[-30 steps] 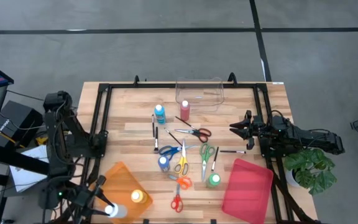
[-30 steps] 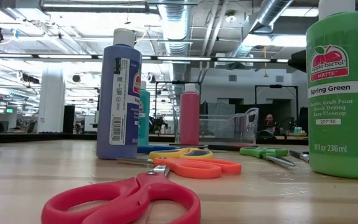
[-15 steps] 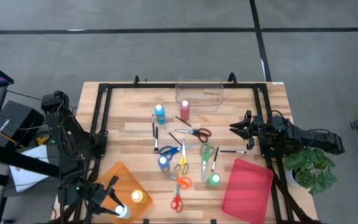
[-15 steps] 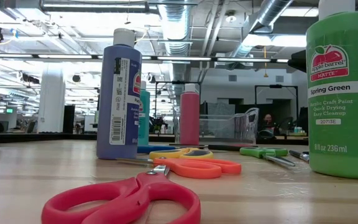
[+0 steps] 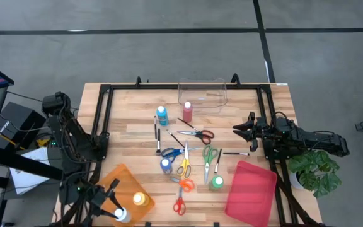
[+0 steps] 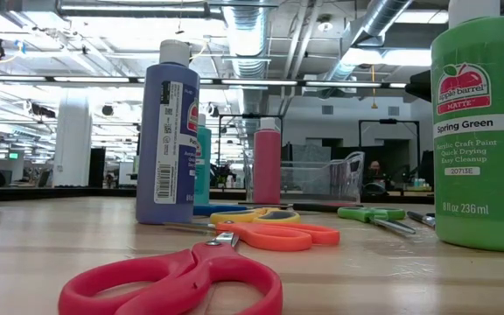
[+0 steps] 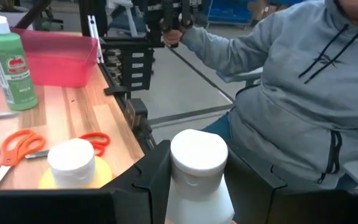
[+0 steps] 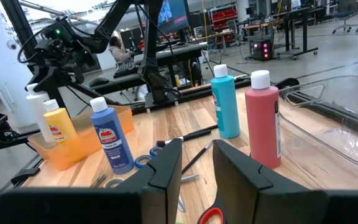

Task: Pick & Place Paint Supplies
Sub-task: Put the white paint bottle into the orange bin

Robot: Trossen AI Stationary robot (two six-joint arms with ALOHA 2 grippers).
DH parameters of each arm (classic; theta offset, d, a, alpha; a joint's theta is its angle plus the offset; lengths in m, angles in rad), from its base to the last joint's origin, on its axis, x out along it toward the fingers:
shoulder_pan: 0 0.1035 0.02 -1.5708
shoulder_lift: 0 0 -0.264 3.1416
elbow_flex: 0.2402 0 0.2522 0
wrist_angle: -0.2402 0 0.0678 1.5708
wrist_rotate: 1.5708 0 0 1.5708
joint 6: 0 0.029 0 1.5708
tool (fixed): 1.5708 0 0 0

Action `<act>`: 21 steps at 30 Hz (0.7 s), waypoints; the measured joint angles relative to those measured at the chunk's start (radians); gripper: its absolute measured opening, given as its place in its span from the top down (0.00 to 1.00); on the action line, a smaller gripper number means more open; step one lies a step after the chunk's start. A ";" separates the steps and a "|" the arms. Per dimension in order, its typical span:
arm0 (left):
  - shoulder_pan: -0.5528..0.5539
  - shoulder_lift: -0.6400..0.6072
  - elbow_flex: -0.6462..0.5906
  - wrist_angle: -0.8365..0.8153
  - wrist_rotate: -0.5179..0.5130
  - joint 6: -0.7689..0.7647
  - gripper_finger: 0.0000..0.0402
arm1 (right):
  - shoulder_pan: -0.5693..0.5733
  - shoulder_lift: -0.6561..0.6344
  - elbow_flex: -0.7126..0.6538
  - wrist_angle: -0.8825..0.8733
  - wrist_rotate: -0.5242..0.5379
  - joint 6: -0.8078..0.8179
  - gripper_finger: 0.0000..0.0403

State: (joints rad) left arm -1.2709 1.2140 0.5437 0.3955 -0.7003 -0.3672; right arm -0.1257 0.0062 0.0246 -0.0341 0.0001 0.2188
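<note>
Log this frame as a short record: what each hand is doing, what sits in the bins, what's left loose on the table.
left hand: shut on white bottle, at orange bin
right hand: empty, waiting at table's right edge
orange bin: yellow bottle
red bin: nothing visible inside
clear bin: nothing visible inside
loose on table: blue bottle, teal bottle, red bottle, green bottle, scissors, brushes
</note>
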 joint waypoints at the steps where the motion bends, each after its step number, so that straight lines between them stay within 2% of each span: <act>1: 0.000 0.000 -0.005 0.005 0.000 0.000 0.69 | 0.000 0.000 0.000 0.000 0.000 0.000 0.78; 21: 0.001 0.024 -0.016 0.048 0.044 0.044 0.69 | 0.000 0.000 0.000 0.000 0.000 0.002 0.78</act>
State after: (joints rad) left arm -1.2701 1.2383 0.5278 0.4433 -0.6567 -0.3228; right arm -0.1257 0.0062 0.0246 -0.0345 0.0002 0.2207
